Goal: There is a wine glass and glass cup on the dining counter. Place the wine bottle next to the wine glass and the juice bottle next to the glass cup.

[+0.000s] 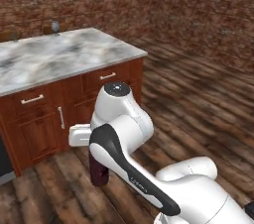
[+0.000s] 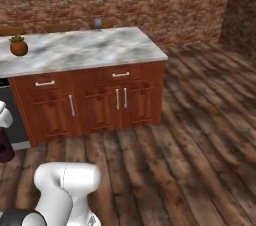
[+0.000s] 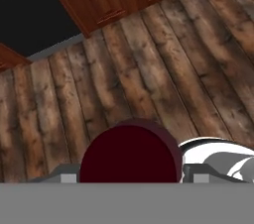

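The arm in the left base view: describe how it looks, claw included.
The arm is glossy white with rounded, bulbous links, a black band curving along one link and a dark grey round cap on the top joint. No cables show. The claw has grey fingers.

Open floor (image 2: pixel 190 145) before dining counter (image 2: pixel 85 50)

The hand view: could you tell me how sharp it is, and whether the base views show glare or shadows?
Hand view: juice bottle cap looms large, soft-edged, floor planks sharper. Left base view: flat light, no glare on the dining counter. Right base view: the wine glass is small and blurry.
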